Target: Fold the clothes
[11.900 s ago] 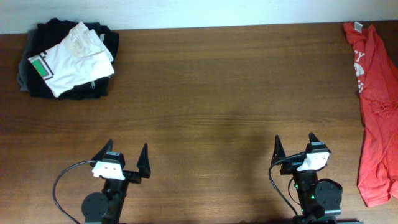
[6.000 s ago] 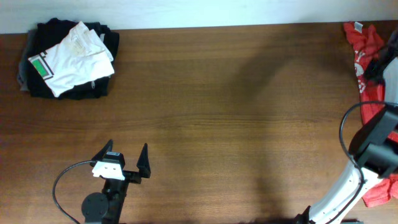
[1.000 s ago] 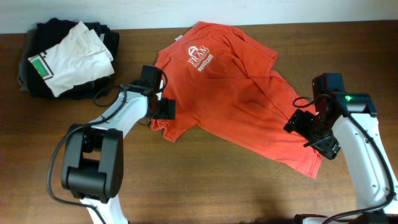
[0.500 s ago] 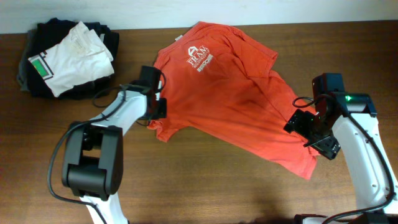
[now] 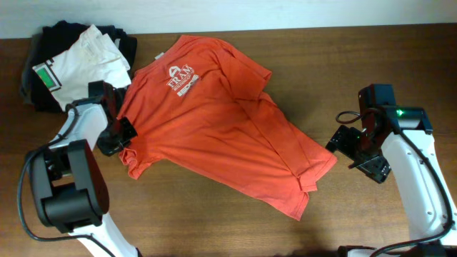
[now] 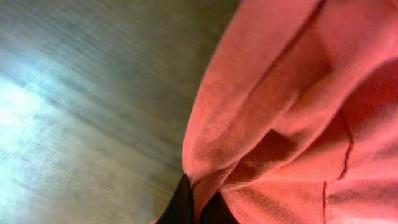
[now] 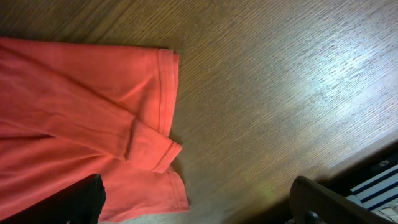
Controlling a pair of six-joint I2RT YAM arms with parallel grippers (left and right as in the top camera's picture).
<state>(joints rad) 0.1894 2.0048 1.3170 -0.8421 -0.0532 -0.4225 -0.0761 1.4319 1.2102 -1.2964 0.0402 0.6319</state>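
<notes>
Got T-shirt (image 5: 221, 121) laid out rumpled, zero folds yet; pinching it with left gripper (image 5: 118, 135), right gripper (image 5: 353, 151) spread, empty

The overhead view is lit evenly; only faint shadows are cast on the counter (image 5: 214, 228). In the left wrist view the T-shirt (image 6: 292, 106) is rendered soft and out of focus, and a pale glare is spread over the wood at the left. In the right wrist view the grain is shown sharply, a bright reflection is seen at the right, and the right gripper (image 7: 196, 193) is left dark.
</notes>
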